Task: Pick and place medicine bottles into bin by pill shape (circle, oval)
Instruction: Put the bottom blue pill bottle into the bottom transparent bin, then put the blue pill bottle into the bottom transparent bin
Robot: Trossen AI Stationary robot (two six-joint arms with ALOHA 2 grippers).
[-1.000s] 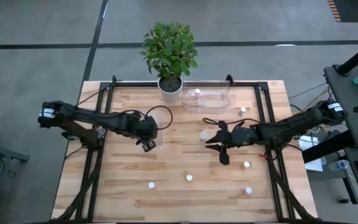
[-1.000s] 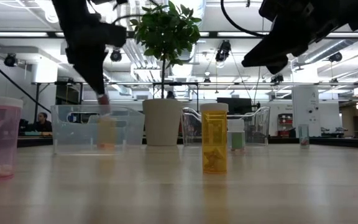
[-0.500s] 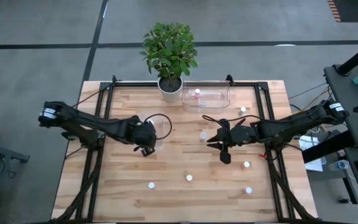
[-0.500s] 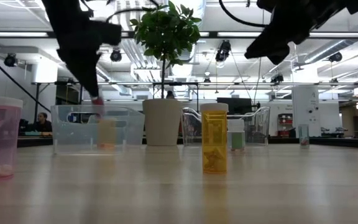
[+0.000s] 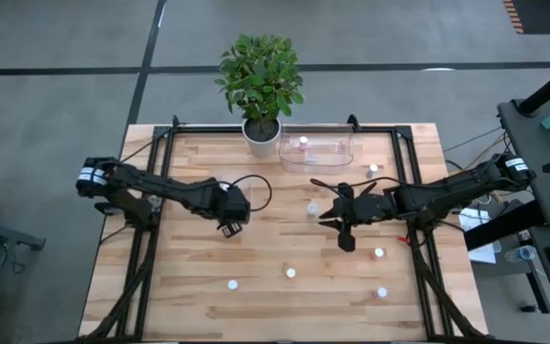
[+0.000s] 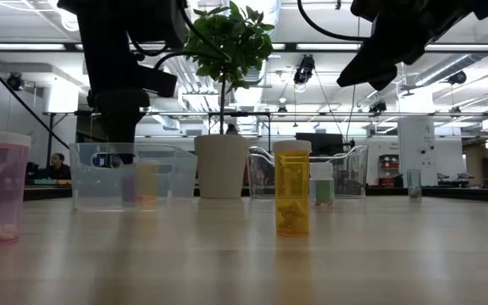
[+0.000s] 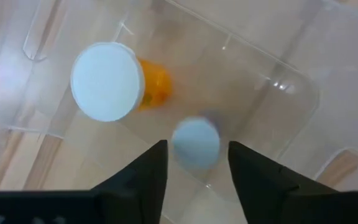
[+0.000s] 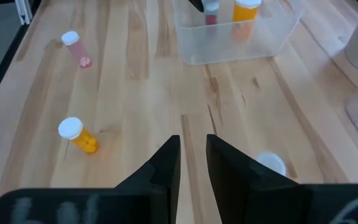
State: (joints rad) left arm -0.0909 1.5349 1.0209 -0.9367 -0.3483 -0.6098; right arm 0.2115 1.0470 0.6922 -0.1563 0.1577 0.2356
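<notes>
Left tool (image 7: 193, 163) hung open over clear bin (image 7: 278, 93); small white-capped bottle (image 7: 195, 142), blurred, probably loose, sat below between its fingers. Right tool (image 8: 192, 163) narrowly open.

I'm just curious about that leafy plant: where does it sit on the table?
In the high view the potted plant stands at the table's far edge, near the middle, just left of a clear bin holding a bottle.

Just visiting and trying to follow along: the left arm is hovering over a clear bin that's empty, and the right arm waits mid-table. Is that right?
Not quite. The clear bin under the left gripper isn't empty: the left wrist view shows an orange bottle with a white cap in it, plus a second, blurred white cap. The right gripper is mid-table.
</notes>
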